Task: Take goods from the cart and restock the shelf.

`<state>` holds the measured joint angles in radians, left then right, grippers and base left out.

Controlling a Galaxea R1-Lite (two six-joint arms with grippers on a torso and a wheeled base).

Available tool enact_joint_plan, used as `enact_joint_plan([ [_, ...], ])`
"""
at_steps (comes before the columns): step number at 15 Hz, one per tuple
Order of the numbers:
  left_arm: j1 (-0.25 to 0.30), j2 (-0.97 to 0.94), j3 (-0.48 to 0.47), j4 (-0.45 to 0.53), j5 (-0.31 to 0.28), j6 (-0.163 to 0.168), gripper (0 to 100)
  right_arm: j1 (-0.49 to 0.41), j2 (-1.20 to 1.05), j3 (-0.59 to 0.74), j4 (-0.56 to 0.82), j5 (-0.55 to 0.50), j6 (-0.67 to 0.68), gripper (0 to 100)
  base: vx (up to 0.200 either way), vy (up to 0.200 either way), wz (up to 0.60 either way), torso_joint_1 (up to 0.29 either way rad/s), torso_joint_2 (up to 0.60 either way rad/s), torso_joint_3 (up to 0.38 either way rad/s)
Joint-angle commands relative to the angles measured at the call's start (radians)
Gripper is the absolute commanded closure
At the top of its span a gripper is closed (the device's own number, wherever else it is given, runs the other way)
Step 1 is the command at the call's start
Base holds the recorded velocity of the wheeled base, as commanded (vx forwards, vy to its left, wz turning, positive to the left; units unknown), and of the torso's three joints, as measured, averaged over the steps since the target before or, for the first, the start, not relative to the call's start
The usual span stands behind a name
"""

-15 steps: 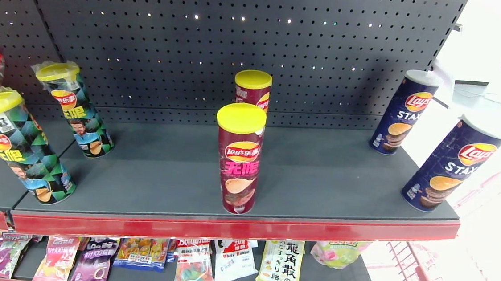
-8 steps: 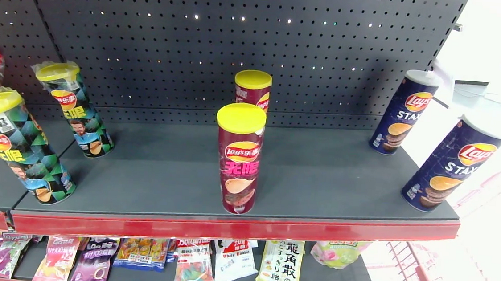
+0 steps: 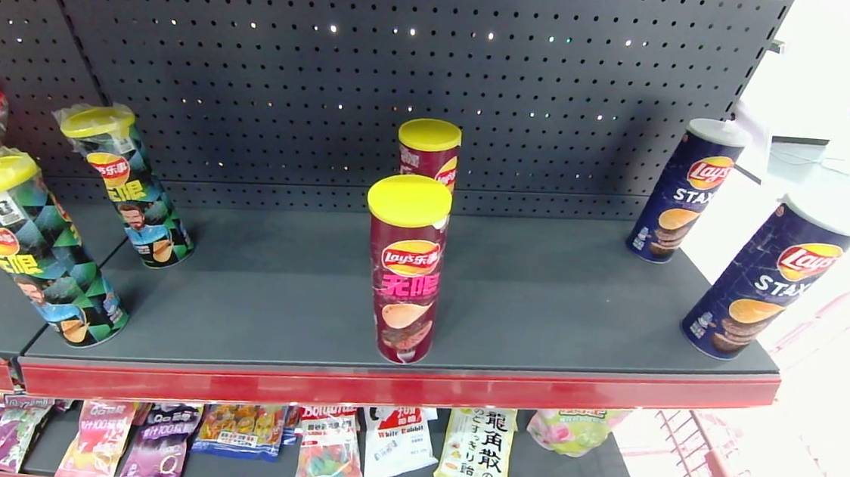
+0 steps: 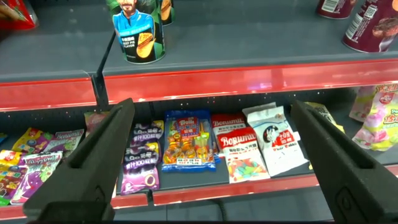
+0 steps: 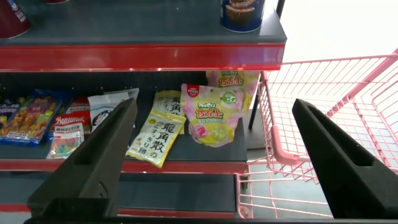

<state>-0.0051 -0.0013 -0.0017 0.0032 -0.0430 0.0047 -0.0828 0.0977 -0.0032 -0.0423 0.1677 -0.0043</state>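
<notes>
The shelf [image 3: 276, 295] is dead ahead of me: a grey deck with a red front lip and a dark pegboard back. Six tall crisp cans stand upright on it. In the middle, the front maroon can [image 3: 406, 267] sits near the lip and the rear maroon can [image 3: 429, 152] stands straight behind it. Both have yellow lids, a round red-and-yellow logo, pink characters and a picture of crisps.

At my right end, the front blue can [image 3: 767, 277] is close to the corner and the rear blue can [image 3: 683, 190] is near the pegboard. Both have white lids and white lettering under the same logo. At my left end are the front patterned can [image 3: 30, 249] and the rear patterned can [image 3: 129, 185], green and black with yellow lids.

The lower shelf [image 3: 581, 471] holds flat snack packets, among them a pale yellow packet [image 3: 476, 451] with bold black characters and a green and pink packet [image 3: 577, 431].

The pink wire cart [image 3: 725, 474] stands to my right of the shelf, low down. I can see nothing in it.

My left claw [image 4: 212, 112] is spread wide with nothing in it, facing the lower shelf's packets. My right claw [image 5: 214, 106] is just as wide and empty, with the cart beside it.
</notes>
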Motion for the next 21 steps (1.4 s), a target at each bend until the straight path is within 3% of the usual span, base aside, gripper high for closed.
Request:
enact_joint_plan([
  [1, 0.001, 0.001, 0.0, 0.0, 0.0, 0.0, 0, 0.0, 0.001, 0.0, -0.001, 0.0, 0.0, 0, 0.0, 0.0, 0.0, 0.0, 0.0, 0.0],
  [21, 0.001, 0.001, 0.0, 0.001, 0.002, 0.0, 0, 0.0, 0.001, 0.0, -0.001, 0.001, 0.0, 0, 0.0, 0.0, 0.0, 0.0, 0.0, 0.0],
])
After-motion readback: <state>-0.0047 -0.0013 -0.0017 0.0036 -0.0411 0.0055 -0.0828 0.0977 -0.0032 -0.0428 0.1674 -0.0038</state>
